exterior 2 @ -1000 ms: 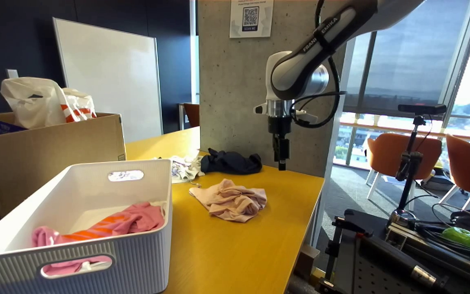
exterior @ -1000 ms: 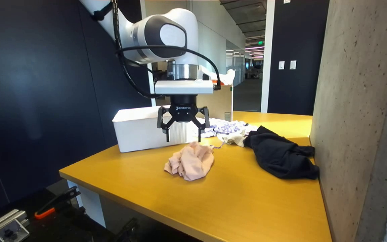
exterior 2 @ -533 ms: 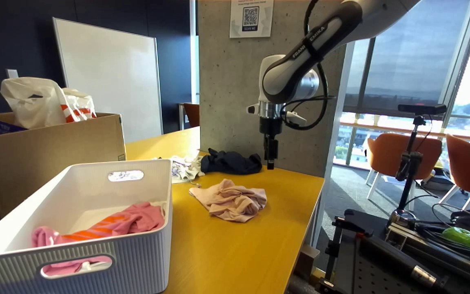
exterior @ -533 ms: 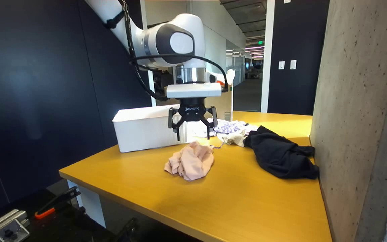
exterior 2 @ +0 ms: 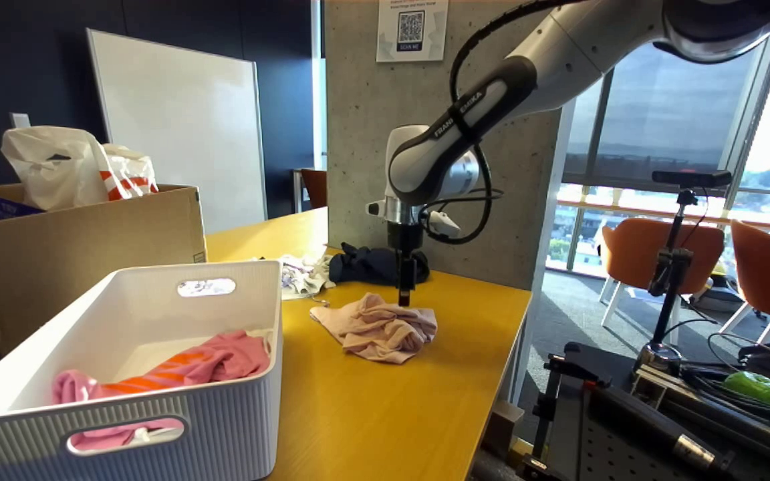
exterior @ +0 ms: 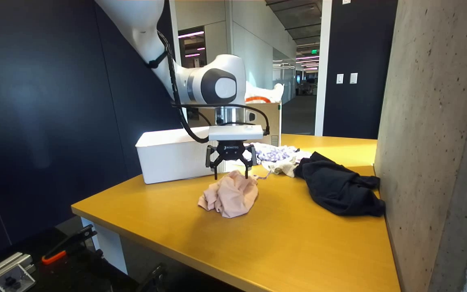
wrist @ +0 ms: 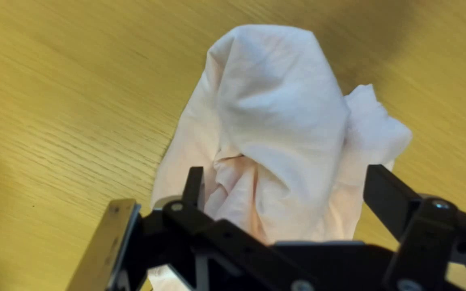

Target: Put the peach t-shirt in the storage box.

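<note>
In both exterior views, the gripper [exterior: 231, 177], spread wide, has been lowered nearer the peach t-shirt [exterior: 232, 198], which has been left unmoved.

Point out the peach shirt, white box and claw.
Peach shirt [exterior 2: 378, 331], in an exterior view: its crumpled middle.
White box [exterior 2: 231, 427], in an exterior view: its ribbed wall.
Claw [exterior: 231, 177], in an exterior view: midway between its fingertips.

The storage box [exterior: 176, 160] is white, the pink cloth [exterior 2: 191, 364] inside it streaked orange; I see a peach t-shirt [exterior: 231, 196] near it, a wood-grained yellow table [exterior: 290, 243] beneath it.
</note>
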